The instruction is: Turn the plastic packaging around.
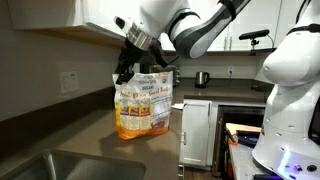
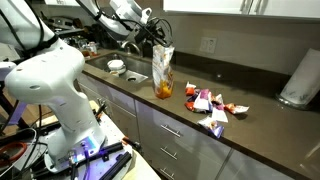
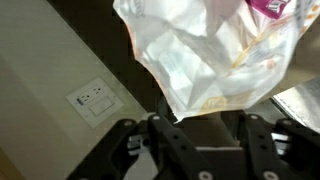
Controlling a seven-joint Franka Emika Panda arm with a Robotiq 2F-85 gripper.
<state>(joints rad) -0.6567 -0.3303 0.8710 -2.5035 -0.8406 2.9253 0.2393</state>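
In an exterior view the plastic packaging [image 1: 146, 105] stands upright on the counter [image 1: 90, 140], long axis vertical and printed face towards this camera, with my gripper [image 1: 128, 66] directly above at its upper corner on the wall side. In the exterior view along the counter, the pouch [image 2: 163, 72] shows narrow, nearly edge-on, under the gripper [image 2: 155, 42]. In the wrist view its crinkled top [image 3: 215, 55] reaches between the jaws, but I cannot tell whether they pinch it.
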